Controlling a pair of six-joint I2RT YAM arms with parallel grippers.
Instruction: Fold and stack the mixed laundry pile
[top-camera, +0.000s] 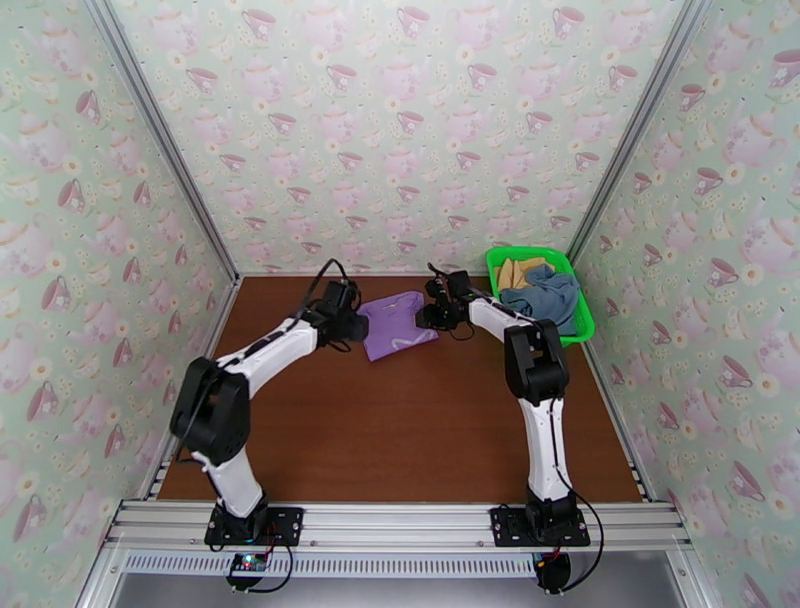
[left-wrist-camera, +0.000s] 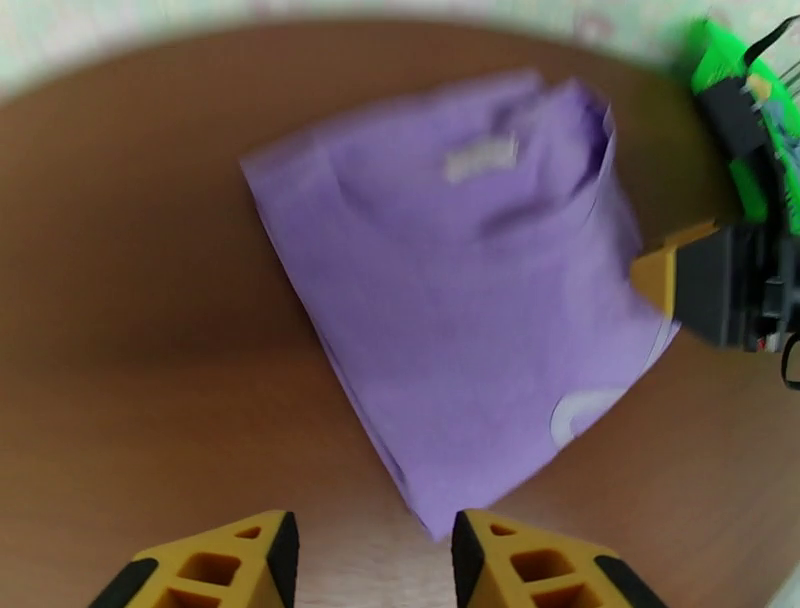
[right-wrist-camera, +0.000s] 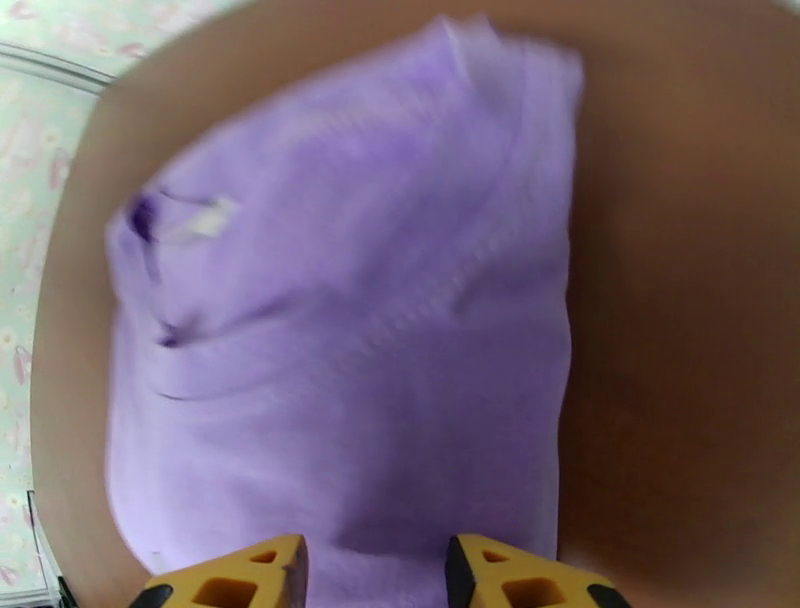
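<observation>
A lilac purple garment lies folded flat on the brown table, between my two grippers. My left gripper sits at its left edge. In the left wrist view the garment spreads ahead and the left gripper is open, one cloth corner just short of the gap. My right gripper is at the garment's right edge. In the right wrist view that gripper is open over the purple cloth. A slate blue-grey garment and a tan-yellow one lie crumpled in the basket.
The bright green mesh basket stands at the table's back right corner, just right of my right arm. Patterned walls close in the table on three sides. Bare brown tabletop stretches from the garment to the arm bases.
</observation>
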